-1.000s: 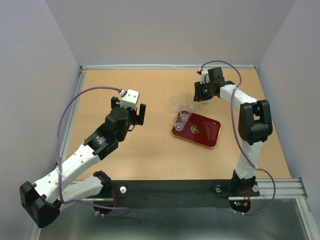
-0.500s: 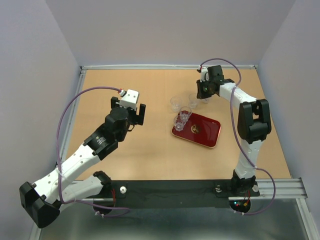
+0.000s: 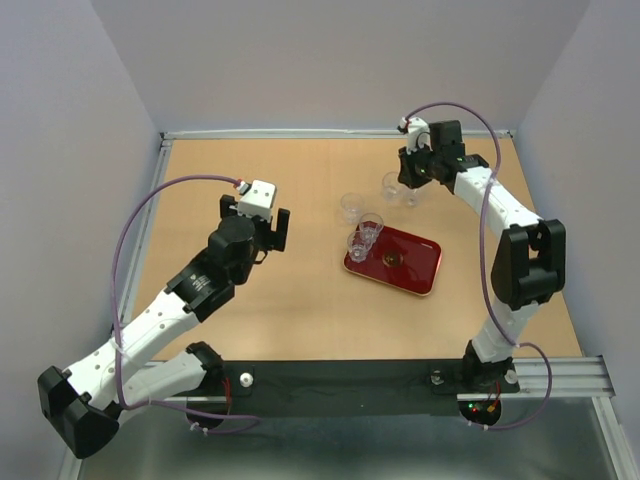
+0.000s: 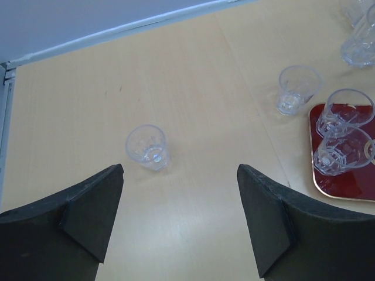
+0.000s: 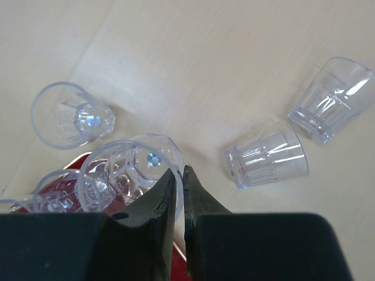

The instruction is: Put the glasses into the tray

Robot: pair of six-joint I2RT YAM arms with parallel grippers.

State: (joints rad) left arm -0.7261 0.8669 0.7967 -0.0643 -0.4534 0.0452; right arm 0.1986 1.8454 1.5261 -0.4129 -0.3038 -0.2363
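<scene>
Revealing close up: right tool [image 5: 179,171] pinches glass [image 5: 126,170].

White-and-black arms [image 3: 150,325], purple cables [image 3: 118,270]

A pale wooden table [image 3: 300,300] fills the middle, with a metal rim [image 3: 300,132] at 12 o'clock. A plain lilac-grey back wall [image 3: 340,60] stands at 12 o'clock, and like side walls [image 3: 60,200] at 9 and 3. A black strip [image 3: 340,375] and a grey sheet [image 3: 350,450] lie at 6 o'clock. The light is soft and even.
</scene>
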